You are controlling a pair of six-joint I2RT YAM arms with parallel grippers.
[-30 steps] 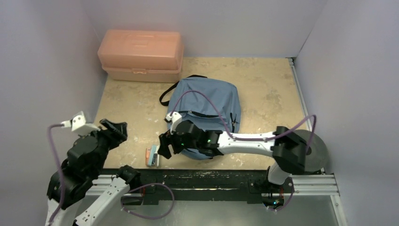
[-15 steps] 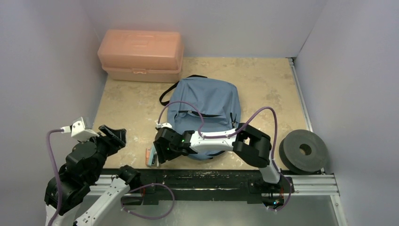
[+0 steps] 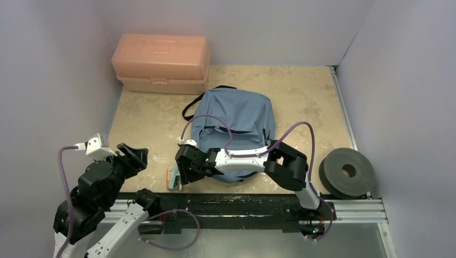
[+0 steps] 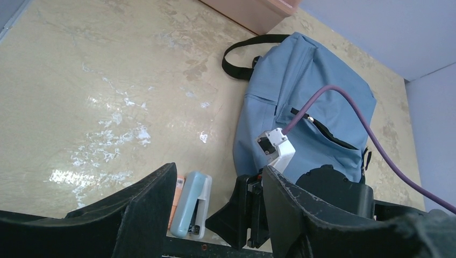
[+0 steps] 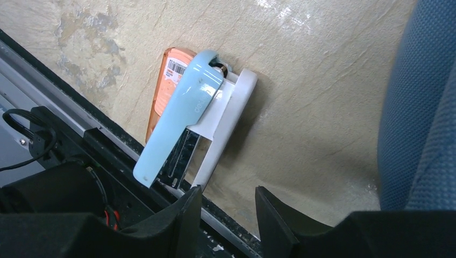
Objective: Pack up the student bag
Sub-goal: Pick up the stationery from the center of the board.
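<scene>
Student bag: the dusty-blue student bag [image 3: 236,115] lies flat in the middle of the table [image 3: 150,121], with its near end hidden under the right arm.
Bag details: a black strap [image 4: 239,54] loops out at its far left corner, and a dark slit of a pocket opening [image 4: 328,131] crosses its front.
Right claw: the right gripper [image 5: 228,191] is low over the table at the bag's near left corner. Its jaws are parted, and it holds nothing.
Stapler: a pale blue stapler [image 5: 180,115] on a white base lies just beyond the right gripper's fingers at the table's near edge. Whether they touch cannot be told.
Orange pack: an orange pack [image 5: 165,86] lies flat beside the stapler and partly under it.
Writing: the orange pack carries a barcode label whose print is too small to read. A faint mark on the stapler's top is also illegible.
Left claw: the left gripper [image 4: 218,177] is raised off the table to the left, its jaws partly open and empty.
Pink box: a salmon-pink box [image 3: 160,63] sits shut in the far left corner, apart from the bag.
Disc: a dark round disc [image 3: 348,172] with a centre hole rests at the near right.
</scene>
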